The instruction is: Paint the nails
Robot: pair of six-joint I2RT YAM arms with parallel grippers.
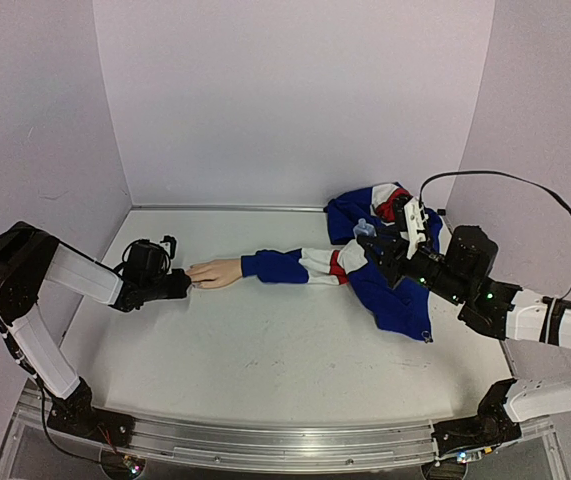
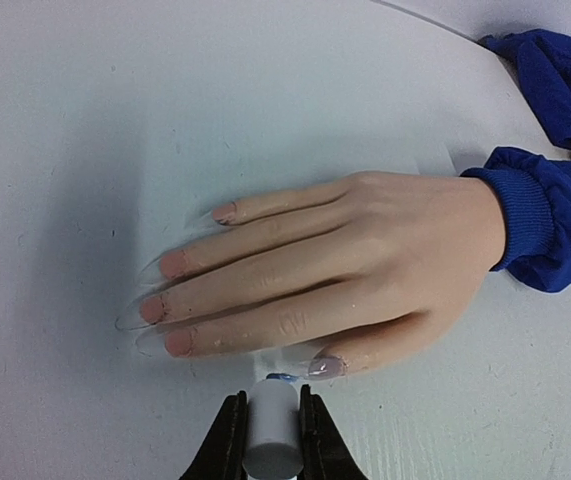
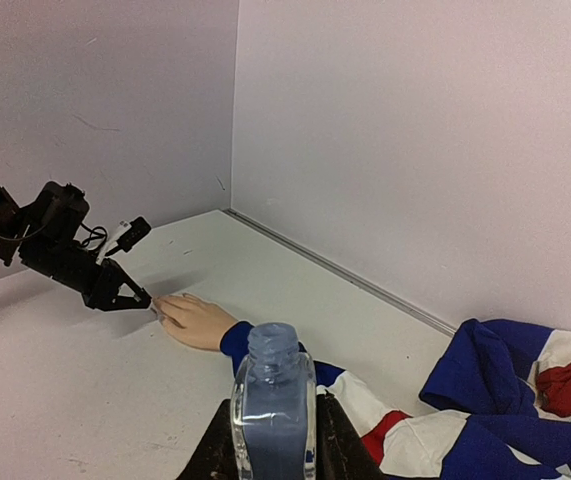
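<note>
The pale mannequin hand [image 2: 365, 260] lies palm down on the white table, its blue sleeve cuff [image 2: 535, 220] at the right. Its finger nails [image 2: 178, 342] are pink under long clear tips; the thumb nail [image 2: 326, 367] looks glossy and pale lilac. My left gripper [image 2: 270, 400] is shut on a white brush cap [image 2: 272, 430], whose blue-wet tip [image 2: 282, 378] sits right beside the thumb nail. From above, that gripper [image 1: 177, 284] meets the fingertips of the hand [image 1: 215, 272]. My right gripper [image 3: 273, 440] is shut on an uncapped clear bottle [image 3: 273, 400] of bluish polish, held upright above the sleeve.
A blue, white and red jacket [image 1: 385, 280] trails from the cuff to the back right corner. Pale walls [image 1: 295, 100] close in the table at the back and both sides. A metal rail [image 1: 265, 440] runs along the near edge.
</note>
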